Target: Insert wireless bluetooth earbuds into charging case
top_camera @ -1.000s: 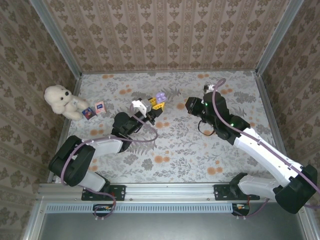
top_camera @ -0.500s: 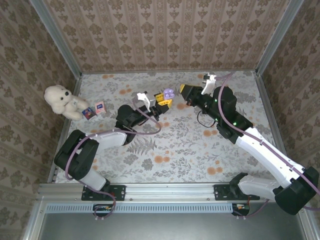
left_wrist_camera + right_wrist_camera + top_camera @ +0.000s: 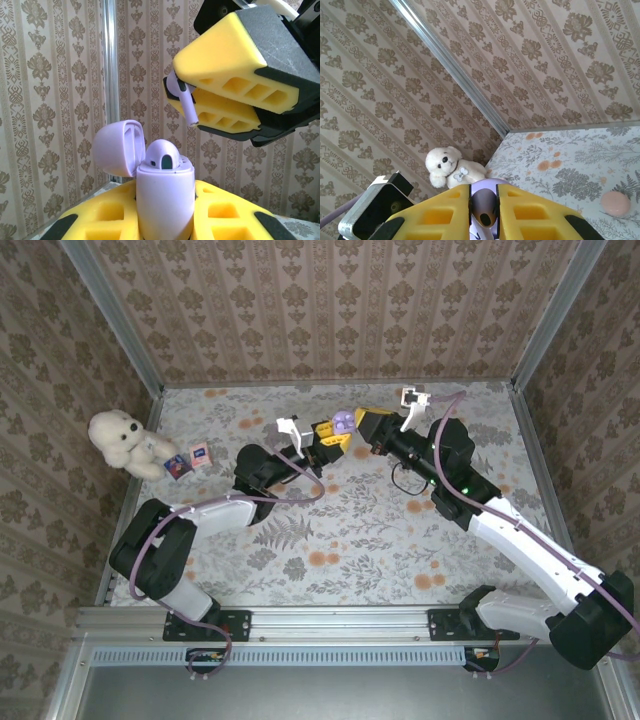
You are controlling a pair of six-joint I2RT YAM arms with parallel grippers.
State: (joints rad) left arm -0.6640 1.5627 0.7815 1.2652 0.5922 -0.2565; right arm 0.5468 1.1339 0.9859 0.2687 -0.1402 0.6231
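– Claws, then: what has each one got?
– The left claw (image 3: 165, 222) is clenched on a rounded lilac plastic charging case (image 3: 165, 197). It stands upright between the yellow foam pads (image 3: 117, 207), with its hinged lid (image 3: 120, 147) flipped open to one side.
– And the right?
– The right claw (image 3: 220, 95) grasps a lilac stemmed earbud (image 3: 182, 97), with the stem pointing down past its pads.
– Where is that earbud relative to the case?
– Just above the open mouth and a little to one side, not touching. A second lilac earbud (image 3: 162, 157) already sits in the case.
– And over the desk?
– Both are held off the floral-patterned desk (image 3: 350, 540), near the middle of its far edge. A white plush teddy bear (image 3: 125, 443) sits by the left edge, with small printed cards (image 3: 188, 460) just beside it.
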